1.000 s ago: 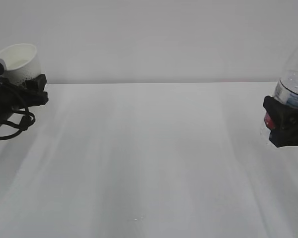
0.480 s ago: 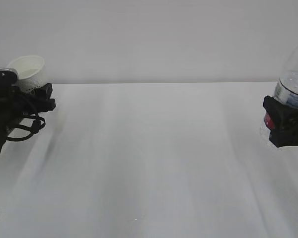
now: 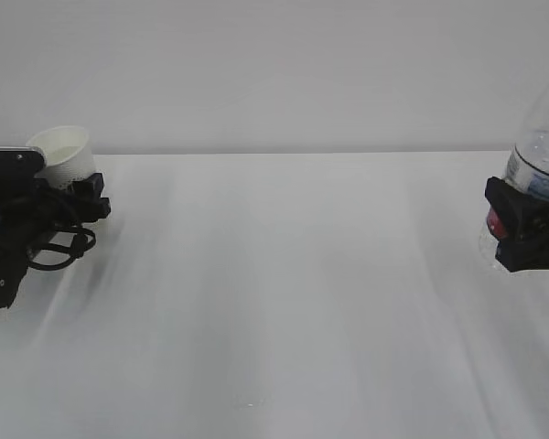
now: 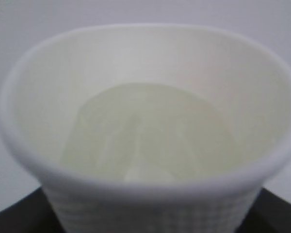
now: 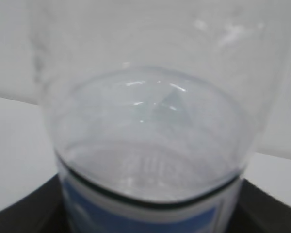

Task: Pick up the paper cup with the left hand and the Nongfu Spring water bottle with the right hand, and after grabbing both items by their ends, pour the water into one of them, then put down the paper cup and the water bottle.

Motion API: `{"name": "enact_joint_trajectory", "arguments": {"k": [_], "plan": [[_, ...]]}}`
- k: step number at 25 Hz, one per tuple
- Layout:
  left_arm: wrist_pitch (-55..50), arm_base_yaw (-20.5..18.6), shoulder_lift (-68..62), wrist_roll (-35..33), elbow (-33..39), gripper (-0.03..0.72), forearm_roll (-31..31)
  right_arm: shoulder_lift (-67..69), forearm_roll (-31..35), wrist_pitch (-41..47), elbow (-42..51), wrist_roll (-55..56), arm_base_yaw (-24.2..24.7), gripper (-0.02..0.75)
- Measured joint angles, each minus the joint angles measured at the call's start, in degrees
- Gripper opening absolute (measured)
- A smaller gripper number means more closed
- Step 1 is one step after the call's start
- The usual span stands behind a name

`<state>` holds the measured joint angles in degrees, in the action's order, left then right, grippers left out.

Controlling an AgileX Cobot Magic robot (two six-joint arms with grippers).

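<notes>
The black cabled left arm with two-finger gripper sits low at the white table's left edge, fingers clamped on a white paper cup. The black right gripper, at the table's right edge, grips a clear plastic bottle.

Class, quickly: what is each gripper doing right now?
Left gripper: closed on the paper cup.
Right gripper: closed on the water bottle.

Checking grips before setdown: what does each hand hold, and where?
Left hand grips the paper cup near its base; right hand the water bottle around its labelled lower body.
</notes>
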<state>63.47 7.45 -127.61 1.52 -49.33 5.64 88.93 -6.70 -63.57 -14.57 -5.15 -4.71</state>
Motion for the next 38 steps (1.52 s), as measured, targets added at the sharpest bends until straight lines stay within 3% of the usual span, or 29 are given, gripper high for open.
{"name": "enact_joint_trajectory", "arguments": {"k": [13, 20, 28, 38], "plan": [[0.49, 0.0, -1.77, 0.25, -1.09, 0.528, 0.22, 0.0, 0.0, 0.0, 0.0, 0.0, 0.0, 0.479], [0.96, 0.0, -1.77, 0.25, -1.09, 0.654, 0.22, 0.0, 0.0, 0.0, 0.0, 0.0, 0.0, 0.479], [1.74, 0.0, -1.77, 0.25, -1.13, 0.67, 0.22, 0.0, 0.0, 0.0, 0.0, -0.76, 0.0, 0.479], [1.95, 0.0, 0.41, 0.25, 6.66, 0.662, 0.22, 0.0, -0.22, 0.0, 0.0, -0.89, 0.0, 0.479]]}}
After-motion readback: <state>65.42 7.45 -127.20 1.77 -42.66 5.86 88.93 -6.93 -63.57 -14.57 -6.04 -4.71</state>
